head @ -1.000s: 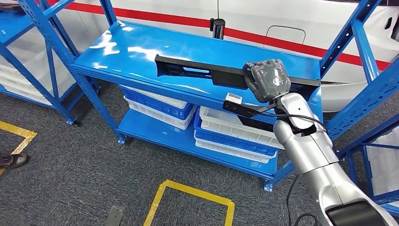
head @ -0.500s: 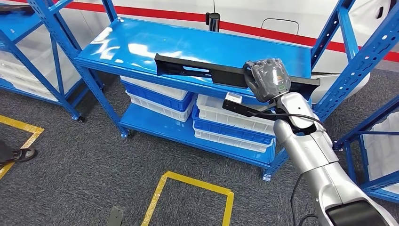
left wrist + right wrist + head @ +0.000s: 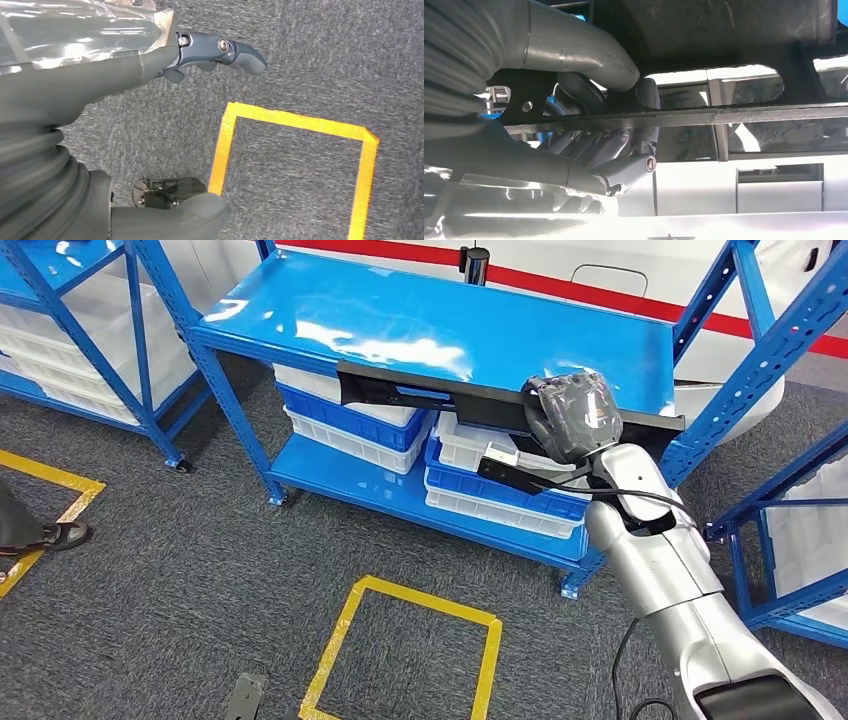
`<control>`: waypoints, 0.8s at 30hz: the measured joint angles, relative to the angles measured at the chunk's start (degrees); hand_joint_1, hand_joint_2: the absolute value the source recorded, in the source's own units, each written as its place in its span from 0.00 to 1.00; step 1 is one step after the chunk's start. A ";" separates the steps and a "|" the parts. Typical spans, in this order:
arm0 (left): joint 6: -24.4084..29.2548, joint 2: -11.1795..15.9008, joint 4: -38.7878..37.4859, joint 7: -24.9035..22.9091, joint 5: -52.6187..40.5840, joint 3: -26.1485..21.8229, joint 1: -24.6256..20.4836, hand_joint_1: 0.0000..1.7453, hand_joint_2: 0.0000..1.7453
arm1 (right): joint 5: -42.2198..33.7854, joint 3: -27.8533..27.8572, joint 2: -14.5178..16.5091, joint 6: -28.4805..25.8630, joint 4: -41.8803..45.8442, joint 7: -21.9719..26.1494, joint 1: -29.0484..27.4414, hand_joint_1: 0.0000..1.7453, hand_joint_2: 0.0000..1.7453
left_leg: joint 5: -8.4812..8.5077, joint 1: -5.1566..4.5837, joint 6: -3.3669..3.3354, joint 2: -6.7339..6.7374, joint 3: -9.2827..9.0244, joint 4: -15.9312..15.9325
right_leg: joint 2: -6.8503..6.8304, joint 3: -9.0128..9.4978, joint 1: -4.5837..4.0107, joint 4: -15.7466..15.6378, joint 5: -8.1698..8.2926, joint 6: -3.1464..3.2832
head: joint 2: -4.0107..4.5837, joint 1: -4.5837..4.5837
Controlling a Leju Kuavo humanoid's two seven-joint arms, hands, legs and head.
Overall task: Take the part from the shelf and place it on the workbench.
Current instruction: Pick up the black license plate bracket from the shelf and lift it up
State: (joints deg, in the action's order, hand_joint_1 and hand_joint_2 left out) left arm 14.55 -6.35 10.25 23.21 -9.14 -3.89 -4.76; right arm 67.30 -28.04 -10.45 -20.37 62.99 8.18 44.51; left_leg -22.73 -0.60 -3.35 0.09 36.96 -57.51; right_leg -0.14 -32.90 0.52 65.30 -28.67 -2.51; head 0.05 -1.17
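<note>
The part (image 3: 440,397) is a long black plastic strip, held level in the air just in front of the blue shelf's top board (image 3: 420,315). My right hand (image 3: 572,415) grips it right of its middle, with the thumb over its top edge. Up close in the right wrist view, the fingers (image 3: 594,145) wrap the part's thin black rail (image 3: 704,116) and the thumb presses from the other side. My left hand (image 3: 150,55) hangs over the grey carpet, its fingers apart and holding nothing.
The blue steel shelf (image 3: 300,465) carries stacked blue and white bins (image 3: 350,430) on its lower level. More blue racks stand at the left (image 3: 90,330) and right (image 3: 790,430). A yellow tape square (image 3: 400,640) marks the carpet. A person's shoe (image 3: 55,536) is at the left edge.
The camera has pulled back and shifted, so the shelf sits farther away. The part, which was nearer the top board, now hangs clear of its front edge in my right hand.
</note>
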 joint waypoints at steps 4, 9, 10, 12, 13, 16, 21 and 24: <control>-0.07 0.00 -0.01 0.02 -0.26 0.00 -0.01 0.00 1.00 | -0.08 0.90 -0.09 0.05 0.73 -0.11 -0.12 0.93 1.00 | 2.12 -0.18 1.11 -0.04 1.18 0.06 | 0.06 4.78 -0.56 -8.97 -1.25 1.54 | 0.00 -0.09; -0.08 0.20 -0.03 0.01 -0.35 -0.02 0.05 0.00 1.00 | -1.57 1.31 0.00 1.04 0.88 0.72 -0.28 0.93 1.00 | -7.42 0.57 2.87 -0.34 4.61 -9.30 | -0.28 1.75 0.51 -9.14 2.12 3.40 | 0.00 -0.27; -0.08 0.21 -0.02 0.02 -0.35 -0.02 0.04 0.00 1.00 | -2.04 1.41 0.11 1.32 0.90 0.99 -0.28 0.93 1.00 | -9.49 0.81 3.21 -0.33 5.32 -13.25 | -0.28 0.96 0.49 -9.09 2.76 3.35 | 0.00 -0.31; -0.08 0.24 -0.02 0.03 -0.35 -0.02 0.01 0.00 1.00 | -2.99 1.64 0.33 1.78 0.90 1.43 -0.27 0.93 1.00 | -9.40 1.26 3.67 -0.30 4.95 -17.48 | -0.28 -0.57 0.50 -8.88 3.89 3.12 | 0.00 -0.32; -0.08 0.26 -0.02 0.08 -0.36 -0.02 0.00 0.00 1.00 | -3.40 1.79 0.42 1.94 0.90 1.65 -0.27 0.93 1.00 | -7.85 1.48 3.77 -0.29 3.36 -16.63 | -0.27 -1.31 0.52 -8.73 4.37 2.89 | 0.00 -0.32; -0.08 0.28 0.09 0.46 -0.45 -0.02 -0.10 0.00 1.00 | -4.17 2.35 0.51 2.03 1.05 2.20 -0.18 0.93 1.00 | -6.05 1.77 3.57 -0.32 -5.58 -5.29 | -0.31 -2.82 0.36 -8.36 5.46 1.94 | -0.01 -0.28; 0.07 0.24 0.14 0.75 -0.62 -0.06 -0.14 0.00 1.00 | -3.49 2.74 0.40 1.80 1.49 2.67 -0.01 0.93 1.00 | -6.33 0.99 1.15 -0.27 -8.24 1.18 | -0.49 -4.20 0.16 -7.98 6.64 0.09 | -0.01 -0.10; 0.04 0.26 0.14 0.82 -0.72 -0.14 -0.17 0.00 1.00 | -2.07 2.61 0.25 1.61 1.77 2.36 -0.20 0.93 1.00 | -4.80 0.81 -0.20 -0.44 -6.95 1.47 | -0.35 -8.13 0.29 1.04 1.57 0.56 | -0.01 0.09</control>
State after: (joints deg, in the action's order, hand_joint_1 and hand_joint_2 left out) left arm 14.59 -6.09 10.39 24.03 -9.86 -4.03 -4.93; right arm 65.24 -25.42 -10.20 -18.76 64.76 10.54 44.31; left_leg -27.53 0.21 -3.55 -0.35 30.01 -56.04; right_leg -0.49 -41.03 0.81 66.34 -27.11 -1.95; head 0.05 -1.08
